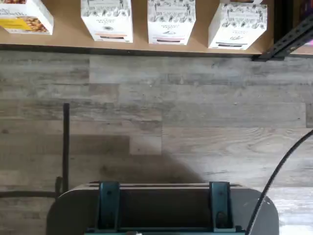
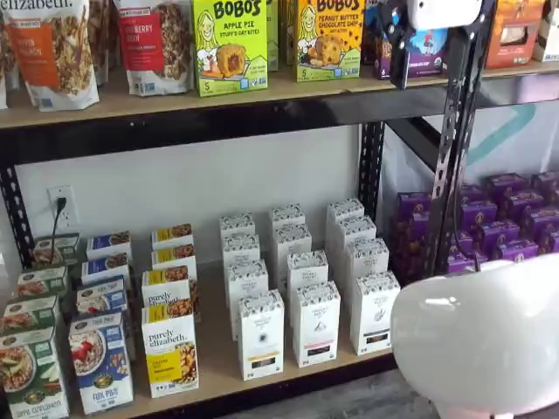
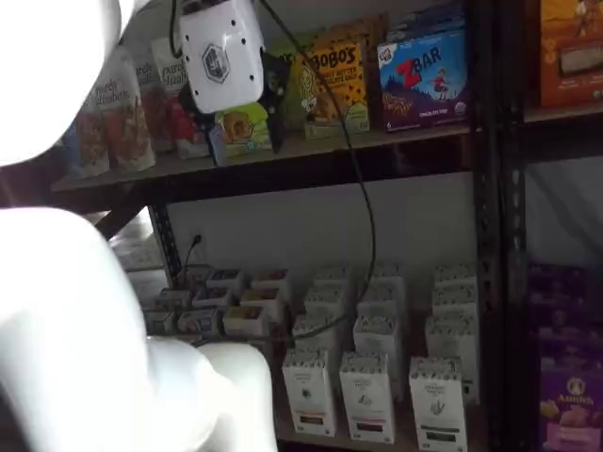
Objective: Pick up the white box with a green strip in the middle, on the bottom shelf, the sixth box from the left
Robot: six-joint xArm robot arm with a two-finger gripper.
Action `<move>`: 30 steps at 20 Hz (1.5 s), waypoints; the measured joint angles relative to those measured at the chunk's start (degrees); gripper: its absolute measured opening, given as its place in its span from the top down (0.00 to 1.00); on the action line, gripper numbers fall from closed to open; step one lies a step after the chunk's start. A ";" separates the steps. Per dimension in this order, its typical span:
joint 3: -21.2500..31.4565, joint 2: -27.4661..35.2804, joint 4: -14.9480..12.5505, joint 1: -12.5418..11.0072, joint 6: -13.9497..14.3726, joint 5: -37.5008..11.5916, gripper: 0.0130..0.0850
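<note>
- On the bottom shelf, at the front of the rightmost column of white cartons, stands the white box. It is upright, long axis vertical, with the dark strip low on its front face.
- Just beside it sits a like carton with a paler strip, a clear gap between the two. The black upright rises on its other side, so the box has free space on both flanks.
- In the wrist view the white box appears at the shelf's front edge beside that upright, with bare floor between it and the camera mount.
- The gripper hangs well above, level with the upper shelf's goods. I see a gap between its black fingers and nothing held in them.
- As I judge it, the relation that matters is this: the box lies far below the gripper — a long descent. I would then go straight in at its narrow front.
</note>
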 joint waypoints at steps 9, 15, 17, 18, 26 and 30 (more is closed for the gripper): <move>12.74 -0.57 -0.14 -4.12 -3.69 -11.50 0.00; 23.84 -0.28 -0.41 -4.94 -4.15 -22.03 0.00; 27.02 -0.23 0.43 -5.53 -4.71 -25.59 0.00; 28.45 -0.17 0.78 -5.77 -4.95 -27.31 0.00; 37.14 4.24 0.23 -6.27 -5.15 -39.02 0.00; 40.23 8.99 -0.57 -6.39 -4.75 -46.13 0.00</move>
